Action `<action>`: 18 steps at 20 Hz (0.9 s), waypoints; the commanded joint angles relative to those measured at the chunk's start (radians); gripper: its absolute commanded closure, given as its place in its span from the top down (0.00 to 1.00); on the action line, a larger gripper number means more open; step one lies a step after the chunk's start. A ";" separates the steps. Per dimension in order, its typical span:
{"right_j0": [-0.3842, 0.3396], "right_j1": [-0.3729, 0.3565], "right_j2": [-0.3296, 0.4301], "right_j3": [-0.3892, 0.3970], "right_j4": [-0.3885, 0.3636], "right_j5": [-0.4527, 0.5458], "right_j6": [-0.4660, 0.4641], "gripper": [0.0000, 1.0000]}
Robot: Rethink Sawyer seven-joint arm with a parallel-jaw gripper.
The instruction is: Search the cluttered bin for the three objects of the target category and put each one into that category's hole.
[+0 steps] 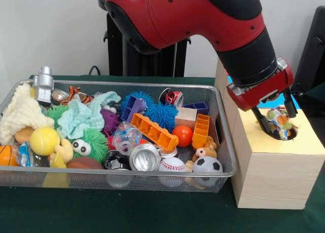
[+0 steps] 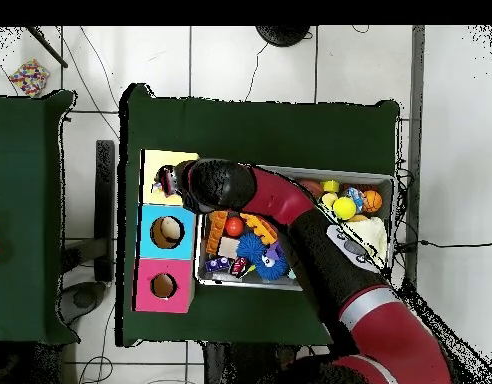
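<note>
Now the gripper (image 1: 277, 126), its two dark fingers (image 1: 262, 124) spread about a wad's width, lets go of a dotted paper wad (image 1: 279, 121) sunk partly into the round hole (image 1: 289, 133) of the yellow-topped box (image 1: 277, 174) beside the wire basket (image 1: 222, 141), with no lettering readable.

The gripper (image 1: 277, 124) hung over the yellow-topped box (image 1: 277, 167), its fingers (image 1: 262, 122) open around a dotted paper wad (image 1: 278, 121) at the hole (image 1: 290, 135), beside the wire bin (image 1: 223, 136).
</note>
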 commanded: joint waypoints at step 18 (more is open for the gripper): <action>-0.026 -0.049 -0.036 0.037 -0.022 0.063 0.100 1.00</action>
